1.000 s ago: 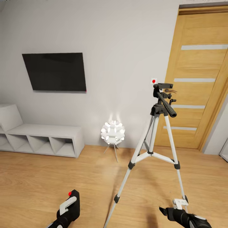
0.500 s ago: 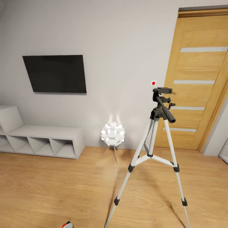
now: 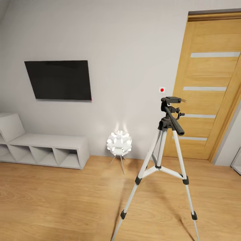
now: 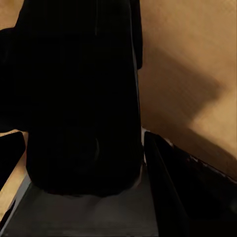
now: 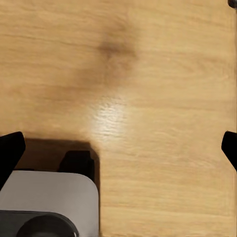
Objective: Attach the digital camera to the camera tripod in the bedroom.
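- The bedroom has a light wood floor (image 3: pixel 60 201), a pale grey wall (image 3: pixel 134 50) and a wooden door (image 3: pixel 211 90) with pale horizontal strips at the right.
- A black flat screen (image 3: pixel 58 79) hangs on the wall at the left, above a low white cube shelf (image 3: pixel 47 149) with open compartments.
- A small white lamp (image 3: pixel 119 142) on thin legs glows near the wall, between the shelf and the door.
- The camera tripod (image 3: pixel 164 167) stands upright on the floor in front of the door, its silver legs spread, with black joints and feet; its black head (image 3: pixel 171 100) is bare on top, and the long black pan handle (image 3: pixel 174 122) slants down toward the viewer.
- A small white wall plate with a red spot (image 3: pixel 162 89) sits on the wall just above the tripod head.
- In the left wrist view, the left gripper (image 4: pixel 74 143) is clamped on the digital camera (image 4: pixel 81 98), a black boxy body that sits between the dark fingers (image 4: pixel 168 177) over the wood floor.
- In the right wrist view, the right gripper (image 5: pixel 118 148) has its black fingertips (image 5: pixel 11 148) wide apart at the frame's edges, with bare floor between them and part of a grey-and-black robot body (image 5: pixel 47 202) below.
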